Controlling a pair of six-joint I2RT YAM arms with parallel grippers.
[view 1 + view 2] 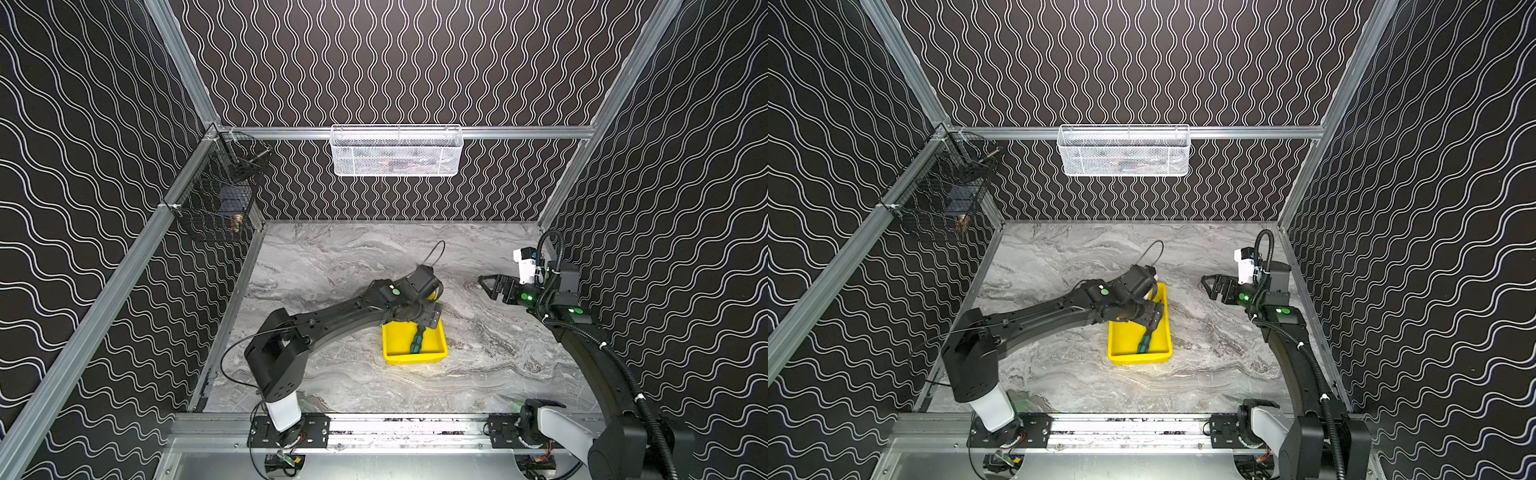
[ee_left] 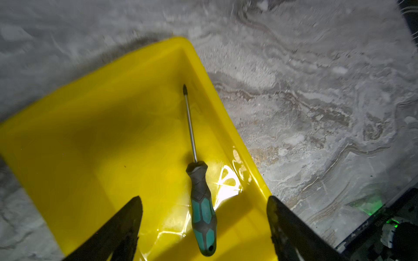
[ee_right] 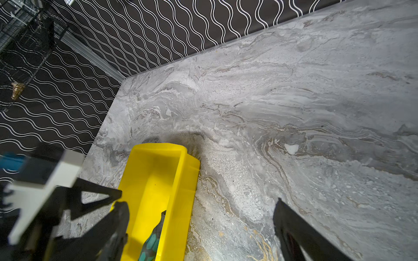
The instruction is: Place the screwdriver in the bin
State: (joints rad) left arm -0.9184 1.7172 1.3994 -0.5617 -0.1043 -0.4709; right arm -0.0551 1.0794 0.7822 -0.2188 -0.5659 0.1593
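Left gripper (image 2: 203, 197): jaws wide, empty, over the bin (image 2: 101, 135); the screwdriver (image 2: 196, 169) lies inside it. A careless retreat could snag the bin's rim, spilling it. Right gripper (image 3: 200, 208), right of the bin: jaws wide, empty.

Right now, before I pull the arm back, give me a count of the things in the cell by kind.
screwdriver: 1
yellow bin: 1
white wire basket: 1
black wire cage: 1
Total: 4
What is inside the basket and cage is too unclear to count.
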